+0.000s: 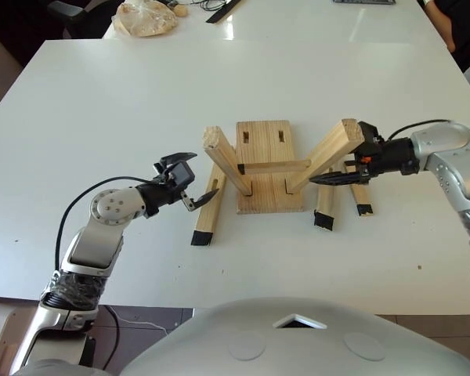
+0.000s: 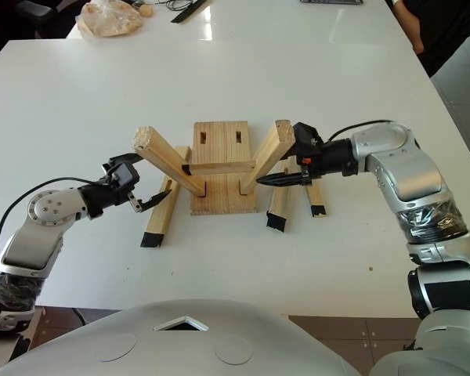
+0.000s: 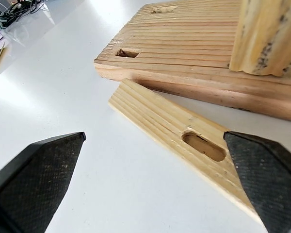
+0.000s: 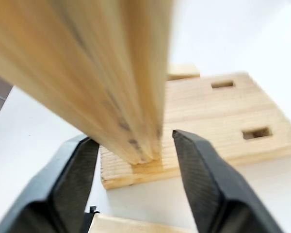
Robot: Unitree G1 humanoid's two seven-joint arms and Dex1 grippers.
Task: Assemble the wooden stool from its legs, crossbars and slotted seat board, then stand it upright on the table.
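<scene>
The slanted leg [image 4: 87, 73] is blurred, its upper end cut off (grain barely readable), and at centre right the right gripper [image 1: 313, 179] hides the top of a loose leg [image 1: 324, 210].

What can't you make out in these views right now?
- Right leg's seating in seat board: right wrist view, blurred leg covers its slot.
- A loose leg's and a loose crossbar's upper ends: eye views, right gripper overlaps them.
- Left loose leg's end: left wrist view, finger hides it.
</scene>
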